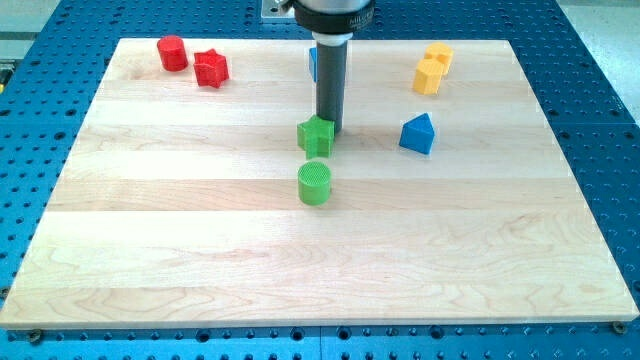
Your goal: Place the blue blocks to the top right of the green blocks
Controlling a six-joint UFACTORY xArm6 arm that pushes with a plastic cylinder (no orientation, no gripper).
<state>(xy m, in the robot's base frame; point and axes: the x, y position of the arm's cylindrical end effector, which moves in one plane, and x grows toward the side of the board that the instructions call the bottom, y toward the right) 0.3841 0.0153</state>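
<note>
Camera view puts my tip (330,132) just above the middle of the frame, at the upper right edge of the green star-shaped block (316,135), touching it or very nearly so; I cannot tell which. I carry no claw, only a bare rod, so nothing is clutched or let go; it simply stands on the board (150,250).

What I turn on is where the blue pieces lie from that tip. The blue triangular block (418,134) sits to the frame's right of my tip, at about the same height in the picture and well apart from it, with bare wood between. A second blue block (312,62) is mostly hidden behind the rod, higher in the frame, only a sliver showing at the rod's left edge, so I cannot make out its shape. The green cylinder (314,184) lies just below the star, near it but apart.

By my reckoning the triangle already stands right of the greens, level with the star. The hidden blue piece lies almost straight above them, so it needs a push towards the frame's right, which means getting round to its left side first.
</note>
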